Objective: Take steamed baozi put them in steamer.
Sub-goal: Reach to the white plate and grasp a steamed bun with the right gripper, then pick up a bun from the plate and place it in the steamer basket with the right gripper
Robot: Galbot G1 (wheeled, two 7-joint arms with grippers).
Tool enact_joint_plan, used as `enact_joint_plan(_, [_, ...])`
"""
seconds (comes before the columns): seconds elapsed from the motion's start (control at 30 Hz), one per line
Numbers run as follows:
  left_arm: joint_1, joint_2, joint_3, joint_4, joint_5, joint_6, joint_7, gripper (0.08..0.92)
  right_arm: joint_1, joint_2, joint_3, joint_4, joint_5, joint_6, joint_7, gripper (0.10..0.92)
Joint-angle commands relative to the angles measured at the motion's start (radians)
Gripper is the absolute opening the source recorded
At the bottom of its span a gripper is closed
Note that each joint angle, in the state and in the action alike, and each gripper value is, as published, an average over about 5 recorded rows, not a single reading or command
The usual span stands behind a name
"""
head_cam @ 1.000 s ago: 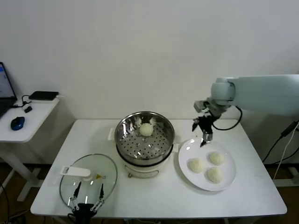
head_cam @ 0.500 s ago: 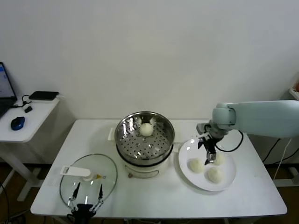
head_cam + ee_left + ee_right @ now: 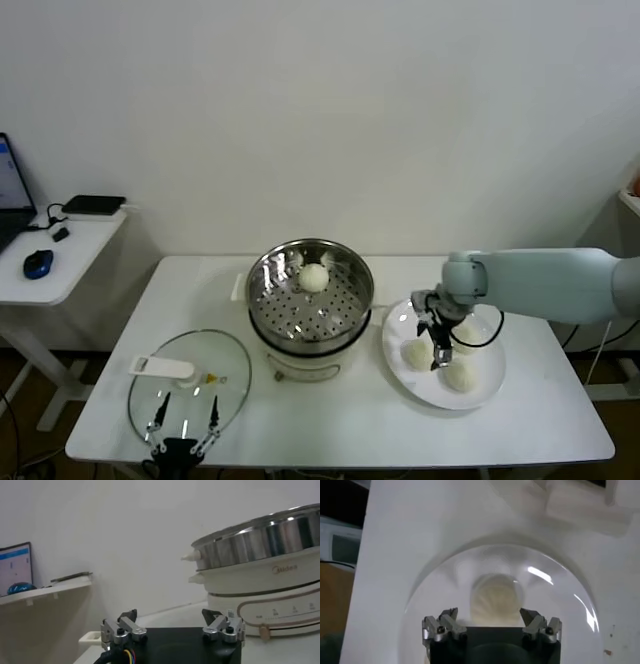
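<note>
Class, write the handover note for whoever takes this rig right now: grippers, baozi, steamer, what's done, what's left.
Right gripper: open, low over the white plate, straddling a baozi but not closed on it.
Left gripper: open, parked at the table's near edge by the glass lid.
Done: one baozi sits in the steamer.
Left: three baozi on the plate to move.

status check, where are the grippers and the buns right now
Right gripper open, low over plate, straddling a bun. Left gripper open, parked by glass lid. One bun in steamer. Nothing blocking.
</note>
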Motion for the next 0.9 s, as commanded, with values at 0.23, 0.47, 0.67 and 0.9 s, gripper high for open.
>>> enact_joint_plan(0.23, [-0.003, -0.008, 0.001, 0.003, 0.004, 0.000, -0.001, 0.823, -0.108, 0.009, 0.064, -0.077, -0.049, -0.001, 0.026, 0.823])
enact_joint_plan(0.47, [-0.003, -0.008, 0.002, -0.001, 0.004, 0.000, 0.000, 0.823, -0.098, 0.011, 0.066, -0.071, -0.056, -0.001, 0.030, 0.728])
enact_joint_plan(0.67, [-0.001, -0.009, 0.003, -0.005, 0.005, -0.003, 0.000, 0.823, -0.075, 0.009, 0.058, -0.057, -0.061, -0.005, 0.032, 0.606])
enact_joint_plan(0.9, [0.003, -0.009, -0.001, -0.012, 0.006, -0.001, 0.000, 0.823, 0.128, -0.008, -0.027, 0.055, 0.012, -0.013, 0.015, 0.561])
